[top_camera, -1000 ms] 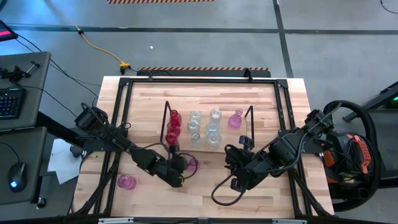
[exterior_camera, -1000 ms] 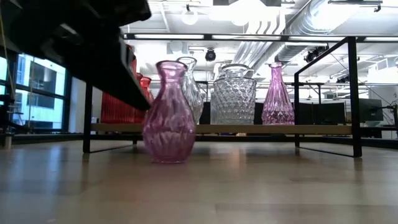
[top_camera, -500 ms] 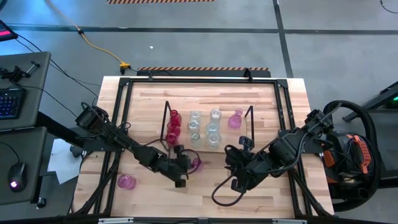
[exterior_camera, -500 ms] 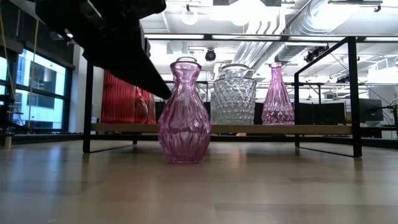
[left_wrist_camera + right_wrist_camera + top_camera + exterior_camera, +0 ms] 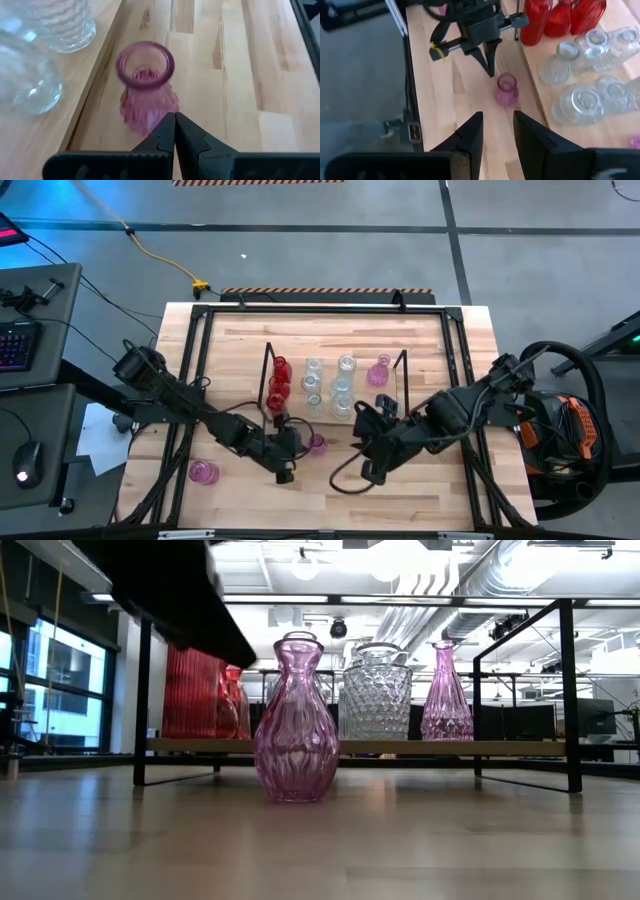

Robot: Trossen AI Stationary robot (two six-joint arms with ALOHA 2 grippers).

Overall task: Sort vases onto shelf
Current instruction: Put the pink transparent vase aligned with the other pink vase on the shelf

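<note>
I see the table (image 5: 470, 330) with bare board all along its near edge. The shelf (image 5: 335, 412) holds red, clear and pink vases (image 5: 312, 385). My right gripper (image 5: 495, 131), fingers apart and empty, faces a pink vase (image 5: 316, 444) standing upright just off the shelf's front edge. My left gripper (image 5: 174, 125), fingers together, sits just beside it. Another pink vase (image 5: 204, 472) lies near the left edge.

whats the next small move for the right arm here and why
Probably ease the right gripper forward and down around the pink vase. The vase stands upright on the table just in front of the shelf, not yet on it. The right gripper is open and aimed at it, while the left gripper is shut, just beside the vase and not holding it.
</note>
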